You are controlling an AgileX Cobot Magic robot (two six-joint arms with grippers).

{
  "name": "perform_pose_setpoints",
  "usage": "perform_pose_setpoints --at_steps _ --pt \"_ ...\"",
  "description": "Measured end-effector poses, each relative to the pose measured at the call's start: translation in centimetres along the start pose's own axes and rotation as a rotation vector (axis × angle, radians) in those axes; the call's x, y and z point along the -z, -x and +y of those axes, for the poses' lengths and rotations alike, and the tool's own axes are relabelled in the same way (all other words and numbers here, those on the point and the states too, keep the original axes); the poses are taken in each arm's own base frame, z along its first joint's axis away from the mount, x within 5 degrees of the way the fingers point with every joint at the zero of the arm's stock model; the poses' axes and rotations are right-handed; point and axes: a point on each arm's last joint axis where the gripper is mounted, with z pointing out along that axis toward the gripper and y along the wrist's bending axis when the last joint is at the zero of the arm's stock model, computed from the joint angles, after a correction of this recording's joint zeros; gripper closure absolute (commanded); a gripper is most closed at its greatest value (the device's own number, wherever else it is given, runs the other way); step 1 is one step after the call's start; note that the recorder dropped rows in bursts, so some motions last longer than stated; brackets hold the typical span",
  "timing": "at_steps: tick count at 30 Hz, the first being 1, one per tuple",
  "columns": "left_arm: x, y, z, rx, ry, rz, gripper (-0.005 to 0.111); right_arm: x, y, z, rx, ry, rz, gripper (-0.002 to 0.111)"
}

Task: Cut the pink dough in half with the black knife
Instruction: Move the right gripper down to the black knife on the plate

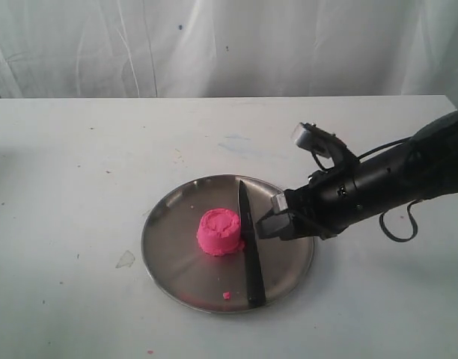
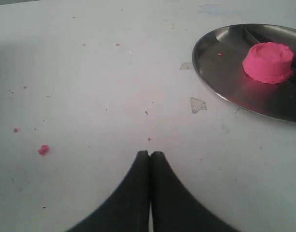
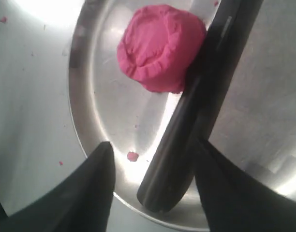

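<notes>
Pink dough (image 1: 220,232) against black knife (image 1: 251,254), handle (image 3: 167,179) at plate rim (image 1: 144,241) between parted right fingers (image 3: 90,188), left fingers (image 2: 133,193) together

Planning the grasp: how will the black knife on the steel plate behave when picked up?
The black knife looks straight and rigid, so probably stiff. Lying on the polished plate, it may slide when nudged. Its rounded handle could roll between the fingers.
</notes>
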Motion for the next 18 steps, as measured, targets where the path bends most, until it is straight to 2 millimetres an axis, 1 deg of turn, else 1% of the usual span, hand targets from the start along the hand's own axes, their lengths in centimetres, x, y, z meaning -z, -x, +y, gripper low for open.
perform_pose_setpoints --at_steps 2,6,12,18 --pt "0.0 0.0 0.0 0.000 0.000 0.000 0.107 -1.1 -0.4 -0.6 -0.018 0.005 0.038 0.056" --pt "0.0 0.0 0.0 0.000 0.000 0.000 0.107 -2.3 -0.6 -0.2 0.019 0.006 0.079 0.056" --pt "0.0 0.0 0.0 0.000 0.000 0.000 0.107 -3.6 -0.8 -0.8 0.034 -0.026 0.110 0.056" --pt "0.0 0.0 0.0 0.000 0.000 0.000 0.107 -4.7 -0.7 -1.0 0.044 -0.032 0.130 0.056"
